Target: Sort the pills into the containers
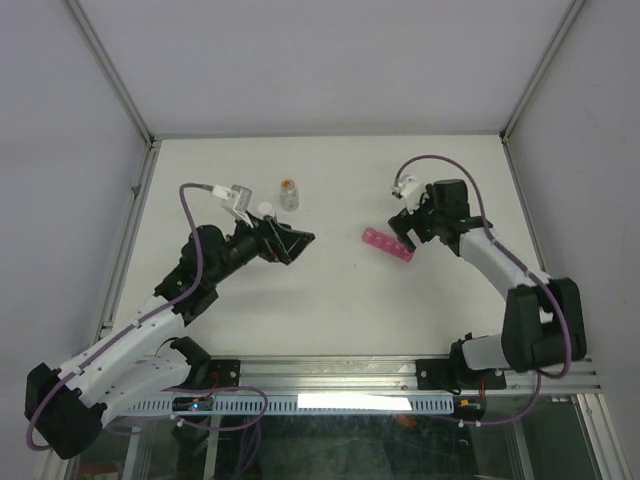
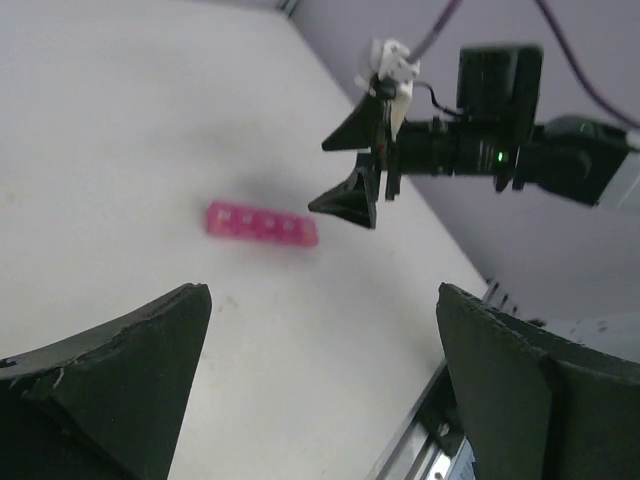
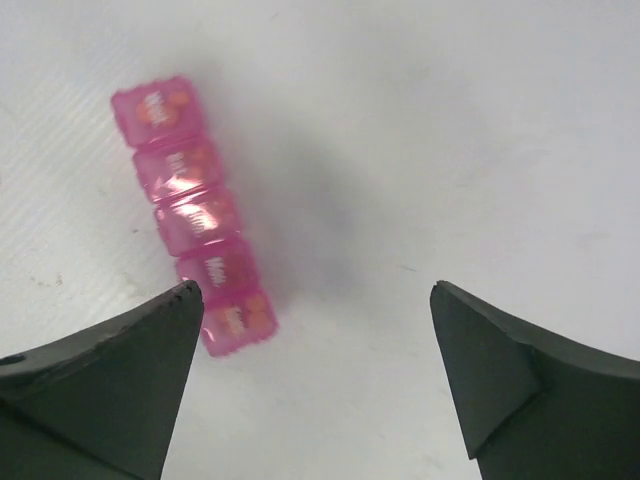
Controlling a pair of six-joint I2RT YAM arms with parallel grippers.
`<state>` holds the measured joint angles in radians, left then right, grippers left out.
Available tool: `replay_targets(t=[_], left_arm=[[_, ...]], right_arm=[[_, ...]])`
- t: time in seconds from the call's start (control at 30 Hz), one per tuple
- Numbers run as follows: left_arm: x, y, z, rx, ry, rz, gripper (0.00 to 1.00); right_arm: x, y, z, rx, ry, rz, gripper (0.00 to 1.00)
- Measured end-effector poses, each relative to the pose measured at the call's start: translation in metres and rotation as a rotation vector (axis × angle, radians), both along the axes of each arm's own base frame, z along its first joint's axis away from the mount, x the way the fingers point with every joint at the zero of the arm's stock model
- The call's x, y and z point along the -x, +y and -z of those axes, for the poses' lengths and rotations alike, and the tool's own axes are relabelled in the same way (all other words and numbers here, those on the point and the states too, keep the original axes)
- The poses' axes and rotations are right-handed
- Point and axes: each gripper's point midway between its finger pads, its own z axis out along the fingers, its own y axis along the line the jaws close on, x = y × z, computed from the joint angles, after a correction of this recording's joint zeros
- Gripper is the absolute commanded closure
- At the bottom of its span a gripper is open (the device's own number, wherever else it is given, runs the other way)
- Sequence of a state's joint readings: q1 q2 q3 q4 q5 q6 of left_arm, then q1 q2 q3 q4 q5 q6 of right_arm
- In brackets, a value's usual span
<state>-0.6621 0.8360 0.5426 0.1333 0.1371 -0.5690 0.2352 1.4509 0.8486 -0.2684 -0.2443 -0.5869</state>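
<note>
The pink pill-organiser strip (image 1: 387, 244) lies flat on the white table, its row of small compartments showing white lettering on the lids (image 3: 195, 215). Orange pills (image 3: 240, 315) show through the translucent plastic. My right gripper (image 1: 405, 233) hovers just right of the strip's right end, open and empty (image 3: 315, 288); its left finger (image 3: 120, 380) is close beside the nearest compartment. My left gripper (image 1: 297, 245) stands open and empty (image 2: 322, 292), well to the left of the strip (image 2: 262, 224) and pointing toward it.
A small clear bottle (image 1: 289, 194) with orange-brown contents stands at the back, above my left gripper, with a small white-capped bottle standing beside it. Metal frame rails (image 1: 330, 372) run along the table's near edge.
</note>
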Motion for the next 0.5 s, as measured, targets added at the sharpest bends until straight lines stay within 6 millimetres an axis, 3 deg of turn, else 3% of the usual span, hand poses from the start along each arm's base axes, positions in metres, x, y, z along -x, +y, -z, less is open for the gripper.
replay_targets(t=[0.07, 0.13, 0.2, 0.27, 0.3, 0.37, 0.4, 0.5], left_arm=[[-0.007, 0.001, -0.050, 0.051, -0.074, -0.012, 0.01], [-0.009, 0.005, -0.102, 0.095, -0.152, -0.026, 0.01], [-0.006, 0.010, -0.160, 0.124, -0.238, -0.034, 0.01], [-0.002, 0.015, -0.211, 0.145, -0.314, -0.042, 0.01], [0.000, 0.018, -0.234, 0.151, -0.351, -0.047, 0.01], [0.005, 0.024, -0.269, 0.163, -0.409, -0.058, 0.01], [0.009, 0.028, -0.281, 0.163, -0.429, -0.062, 0.01], [0.017, 0.036, -0.298, 0.151, -0.457, -0.073, 0.01]], right_arm=[[-0.006, -0.016, -0.046, -0.030, -0.129, 0.049, 0.01], [-0.007, -0.036, -0.111, -0.085, -0.286, 0.137, 0.01], [-0.004, -0.051, -0.183, -0.158, -0.430, 0.207, 0.01], [0.004, -0.059, -0.270, -0.249, -0.569, 0.243, 0.01], [0.011, -0.058, -0.315, -0.298, -0.642, 0.240, 0.01], [0.034, -0.046, -0.380, -0.388, -0.746, 0.189, 0.01], [0.050, -0.039, -0.405, -0.432, -0.787, 0.154, 0.01], [0.095, -0.024, -0.435, -0.532, -0.832, 0.083, 0.01]])
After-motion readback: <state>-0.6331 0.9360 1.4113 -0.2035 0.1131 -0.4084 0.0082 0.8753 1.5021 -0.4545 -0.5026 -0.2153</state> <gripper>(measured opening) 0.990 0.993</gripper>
